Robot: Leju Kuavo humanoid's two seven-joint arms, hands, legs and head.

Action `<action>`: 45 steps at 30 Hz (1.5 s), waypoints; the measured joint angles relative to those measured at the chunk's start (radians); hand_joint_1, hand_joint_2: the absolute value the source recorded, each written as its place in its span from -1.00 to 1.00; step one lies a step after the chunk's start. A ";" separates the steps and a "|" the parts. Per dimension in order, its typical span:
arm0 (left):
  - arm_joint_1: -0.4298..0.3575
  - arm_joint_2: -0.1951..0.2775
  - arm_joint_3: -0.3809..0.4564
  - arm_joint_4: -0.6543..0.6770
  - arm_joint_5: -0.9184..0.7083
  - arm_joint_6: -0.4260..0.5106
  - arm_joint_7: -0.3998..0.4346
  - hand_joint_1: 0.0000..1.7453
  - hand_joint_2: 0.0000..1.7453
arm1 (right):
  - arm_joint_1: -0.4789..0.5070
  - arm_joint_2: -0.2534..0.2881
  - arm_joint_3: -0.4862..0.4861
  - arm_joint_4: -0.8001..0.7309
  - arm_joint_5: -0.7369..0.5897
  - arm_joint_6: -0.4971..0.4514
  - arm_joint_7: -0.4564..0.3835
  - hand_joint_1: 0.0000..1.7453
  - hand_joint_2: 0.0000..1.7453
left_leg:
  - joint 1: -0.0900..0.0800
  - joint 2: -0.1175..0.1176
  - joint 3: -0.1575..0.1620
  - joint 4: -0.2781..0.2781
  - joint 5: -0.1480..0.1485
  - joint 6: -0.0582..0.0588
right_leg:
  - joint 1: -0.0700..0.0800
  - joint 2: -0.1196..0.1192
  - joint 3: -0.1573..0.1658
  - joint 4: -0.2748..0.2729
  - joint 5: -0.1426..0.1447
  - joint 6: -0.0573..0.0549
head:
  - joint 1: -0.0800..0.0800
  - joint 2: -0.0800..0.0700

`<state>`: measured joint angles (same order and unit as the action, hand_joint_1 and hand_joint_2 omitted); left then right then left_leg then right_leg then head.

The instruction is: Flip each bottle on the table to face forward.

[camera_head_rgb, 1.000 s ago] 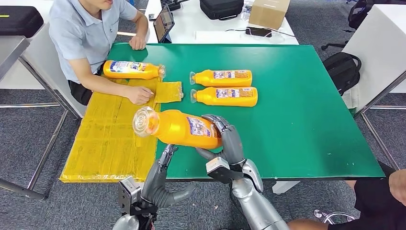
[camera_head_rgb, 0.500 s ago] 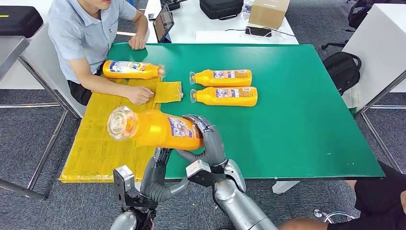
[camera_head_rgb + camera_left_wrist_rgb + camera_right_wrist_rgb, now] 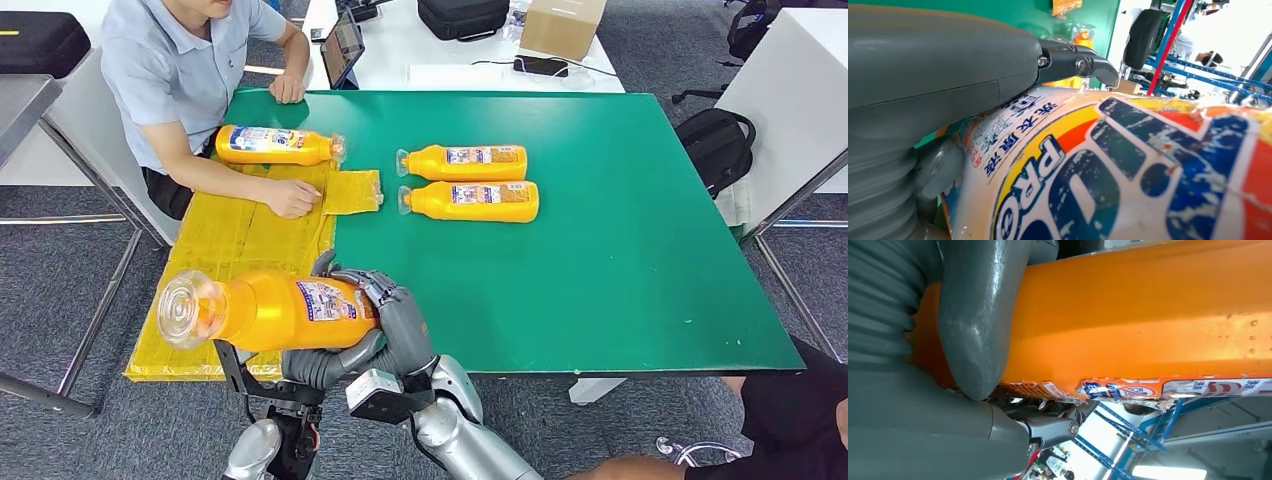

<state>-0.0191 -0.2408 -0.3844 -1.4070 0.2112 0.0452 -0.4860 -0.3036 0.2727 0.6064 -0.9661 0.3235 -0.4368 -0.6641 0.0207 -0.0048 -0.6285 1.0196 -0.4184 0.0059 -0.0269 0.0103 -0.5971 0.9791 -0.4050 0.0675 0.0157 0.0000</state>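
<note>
The bottle (image 3: 270,310) I hold lies on its side in the air at the near left, over the near edge of the green counter (image 3: 620,250) and the yellow sheet (image 3: 225,290). Its clear cap (image 3: 185,308) points left and a printed label faces up.

My right hand (image 3: 395,315) wraps the bottle's base end, its dark fingers (image 3: 365,283) curled over the top and the thumb underneath. In the right wrist view the thick grey thumb (image 3: 980,315) presses flat against the orange body (image 3: 1148,315), with a torn label edge just below it.

My left hand (image 3: 320,362) cups the bottle from below, near the middle, just left of the right hand. In the left wrist view a dark finger (image 3: 1073,62) lies along the label (image 3: 1128,170), which shows large blue letters on white, yellow and red.

Farther out on the counter, two more bottles lie side by side near the middle, the far one (image 3: 465,162) and the near one (image 3: 470,200), both with caps to the left and labels up. A fourth bottle (image 3: 278,146) lies at the far left with its cap pointing right, at the far edge of the yellow sheet.

A person (image 3: 185,70) in a light blue shirt sits at the far left corner, one hand (image 3: 292,198) resting on the sheet beside a small yellow packet (image 3: 352,192), the other hand (image 3: 287,90) on the counter's far edge. On the white table behind sit a cardboard box (image 3: 560,25) and a black bag (image 3: 462,17).
</note>
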 joint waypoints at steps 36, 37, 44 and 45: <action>0.055 -0.024 0.091 -0.165 0.302 -0.231 0.002 -1.00 1.00 | 0.054 -0.032 -0.042 0.048 -0.055 -0.012 0.000 1.00 1.00 | 0.000 0.001 0.000 0.000 0.000 0.000 | 0.000 0.000 -0.002 0.000 0.000 0.000 | 0.000 0.000; 0.052 -0.024 0.091 -0.161 0.286 -0.232 0.005 -1.00 1.00 | 0.057 -0.034 -0.047 0.044 -0.048 -0.012 0.000 1.00 1.00 | 0.000 0.001 0.000 0.000 0.000 0.000 | 0.000 0.000 -0.002 0.000 0.000 0.000 | 0.000 0.000; 0.028 -0.013 0.069 -0.109 0.176 -0.244 0.004 -1.00 1.00 | 0.069 -0.039 -0.058 0.028 -0.024 -0.012 0.000 1.00 1.00 | 0.000 0.001 0.000 0.000 0.000 0.000 | 0.000 0.000 -0.001 0.000 0.000 0.000 | 0.000 0.000; 0.026 -0.010 0.063 -0.101 0.155 -0.243 0.000 -1.00 1.00 | 0.069 -0.039 -0.058 0.026 -0.023 -0.012 0.000 1.00 1.00 | 0.000 0.001 0.000 0.000 0.000 0.000 | 0.000 0.000 -0.001 0.000 0.000 0.000 | 0.000 0.000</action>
<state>0.0066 -0.2509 -0.3218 -1.5078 0.3660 -0.1980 -0.4859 -0.2345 0.2335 0.5482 -0.9403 0.3000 -0.4490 -0.6641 0.0206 -0.0042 -0.6288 1.0196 -0.4186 0.0057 -0.0267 0.0106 -0.5983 0.9791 -0.4049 0.0674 0.0156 0.0000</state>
